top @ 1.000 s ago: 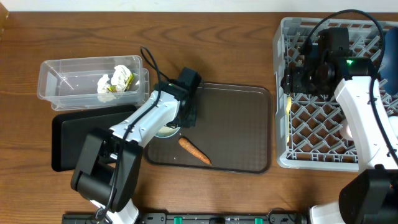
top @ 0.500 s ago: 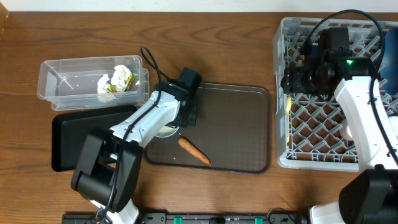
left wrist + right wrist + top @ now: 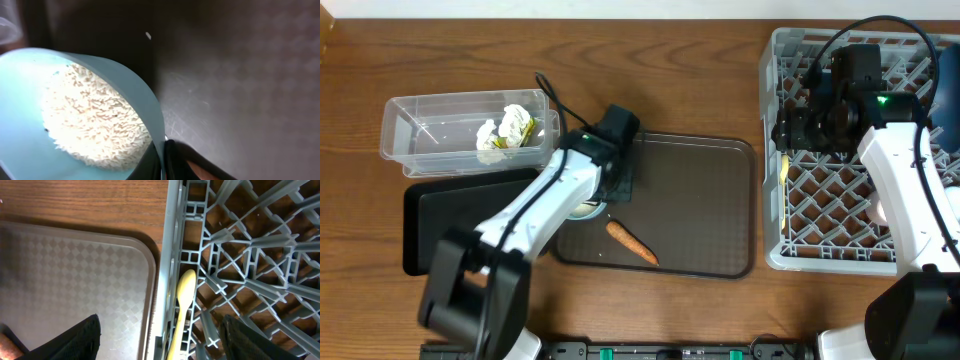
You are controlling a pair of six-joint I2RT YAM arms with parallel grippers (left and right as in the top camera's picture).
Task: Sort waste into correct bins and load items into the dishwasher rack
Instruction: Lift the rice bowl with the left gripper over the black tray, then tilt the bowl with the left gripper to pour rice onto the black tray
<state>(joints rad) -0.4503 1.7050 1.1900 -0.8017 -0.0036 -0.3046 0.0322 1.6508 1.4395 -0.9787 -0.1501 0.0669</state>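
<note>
Over the tray (image 3: 700,200) — left pincer (image 3: 162,157) pinches bowl (image 3: 20,140) rim.

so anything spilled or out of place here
One stray white rice grain lies on the dark tray surface just outside the light blue bowl, which holds the rest of the rice. The small orange carrot lies loose on the brown serving tray, not in a bin.

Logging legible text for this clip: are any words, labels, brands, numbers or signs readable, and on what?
No readable text in any view.
Small yellow-green wrapper in the clear rectangular plastic tub: any print too small to read.
Green light on the right arm: no sign.
</note>
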